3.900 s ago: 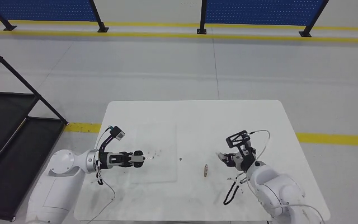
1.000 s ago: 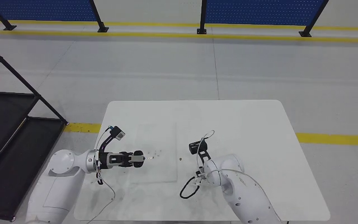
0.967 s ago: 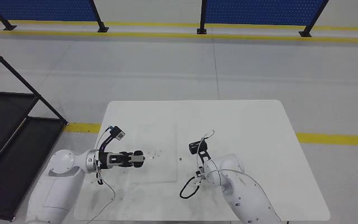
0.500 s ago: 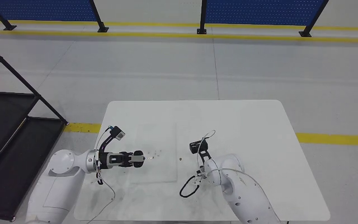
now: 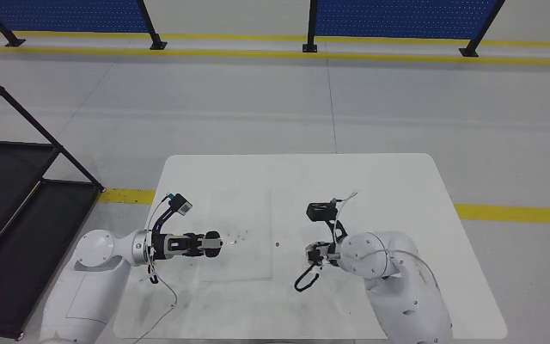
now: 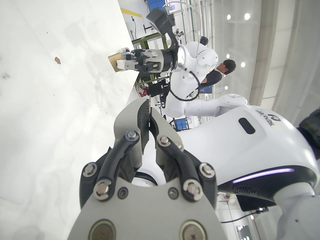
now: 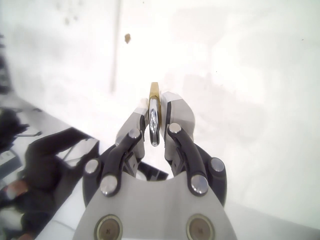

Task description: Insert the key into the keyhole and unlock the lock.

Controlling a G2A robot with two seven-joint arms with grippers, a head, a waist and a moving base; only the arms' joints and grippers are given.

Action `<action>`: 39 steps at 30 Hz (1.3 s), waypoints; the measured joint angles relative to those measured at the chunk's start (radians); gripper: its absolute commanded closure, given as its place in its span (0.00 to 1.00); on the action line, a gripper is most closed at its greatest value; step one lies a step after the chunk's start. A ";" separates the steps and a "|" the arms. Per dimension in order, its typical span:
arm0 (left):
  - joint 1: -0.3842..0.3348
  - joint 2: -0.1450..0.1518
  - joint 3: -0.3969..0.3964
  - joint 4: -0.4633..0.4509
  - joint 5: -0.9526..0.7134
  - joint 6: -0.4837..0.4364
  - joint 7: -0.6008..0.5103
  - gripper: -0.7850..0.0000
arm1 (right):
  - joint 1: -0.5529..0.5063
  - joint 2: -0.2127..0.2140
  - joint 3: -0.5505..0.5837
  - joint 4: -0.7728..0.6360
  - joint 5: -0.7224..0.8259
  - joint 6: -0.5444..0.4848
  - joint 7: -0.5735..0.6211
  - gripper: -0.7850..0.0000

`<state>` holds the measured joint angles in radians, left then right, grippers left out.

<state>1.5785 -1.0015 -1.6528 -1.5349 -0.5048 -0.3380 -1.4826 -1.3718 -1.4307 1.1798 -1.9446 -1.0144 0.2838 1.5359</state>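
My right gripper (image 7: pixel 153 98) is shut on the brass lock (image 7: pixel 154 91), whose silver shackle (image 7: pixel 154 126) sits between the fingers. The lock is held off the white table (image 5: pixel 387 189), just right of its middle, where the right gripper (image 5: pixel 311 251) hangs. From the left wrist, the lock (image 6: pixel 113 62) shows in the right gripper (image 6: pixel 120 59), pointing toward the left arm. My left gripper (image 6: pixel 149 112) is shut on the key (image 6: pixel 150 102), seen edge-on as a thin metal strip. The left gripper (image 5: pixel 225 243) is held well above the table's left part, pointing right.
A clear sheet (image 5: pixel 249 215) lies on the table under the left gripper. A small brown speck (image 5: pixel 277 244) sits between the two grippers. A black rack (image 5: pixel 34 198) stands off the table's left side.
The lock lay on the table before; the right arm came over it, closed on it and has now lifted it, its wrist swinging right. The left arm has kept still.
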 measured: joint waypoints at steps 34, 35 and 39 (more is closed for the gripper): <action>0.000 0.000 0.000 0.000 0.000 0.000 0.000 1.00 | -0.168 0.010 0.292 0.171 0.878 -0.197 -0.339 1.00; 0.000 0.000 0.000 0.000 0.000 0.000 0.000 1.00 | -0.181 0.010 0.297 0.184 0.917 -0.222 -0.373 1.00; 0.000 0.000 0.000 0.000 0.000 0.000 0.000 1.00 | -0.215 0.011 0.306 0.224 1.027 -0.307 -0.442 1.00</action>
<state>1.5785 -1.0015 -1.6528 -1.5349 -0.5048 -0.3380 -1.4826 -1.5864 -1.4194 1.4856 -1.7207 0.0129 -0.0229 1.0940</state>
